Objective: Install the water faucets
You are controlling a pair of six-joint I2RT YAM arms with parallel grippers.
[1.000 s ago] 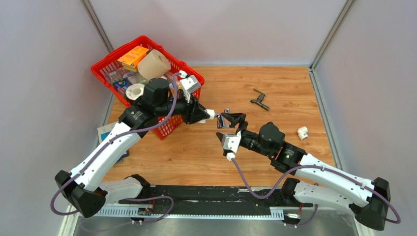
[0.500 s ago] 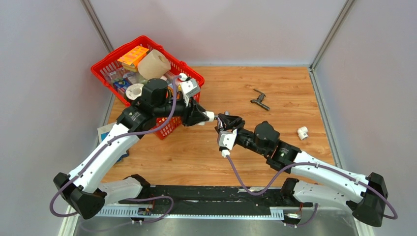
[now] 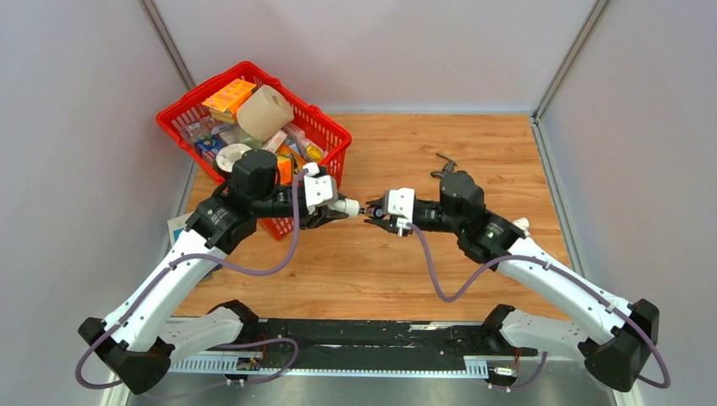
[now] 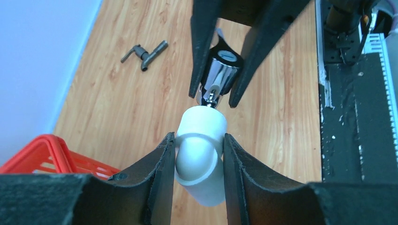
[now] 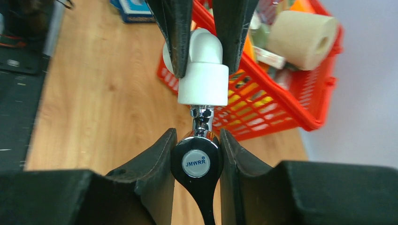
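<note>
The left pincer (image 4: 197, 137) is pressed on a white elbow (image 5: 202, 83), and the right pincer (image 5: 197, 135) is closed on the silver faucet (image 5: 195, 163) — both things are held above the counter (image 3: 473, 144). The faucet's threaded end is set at the elbow's mouth. The dark faucet (image 4: 143, 52) is seen lying on the counter — well apart from them.

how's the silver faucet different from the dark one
The silver faucet is shiny and clamped in the right tool; the dark faucet is matte grey and lies loose on the table. The silver faucet's end meets the white elbow; the dark one touches no fitting. Both are small metal taps.
</note>
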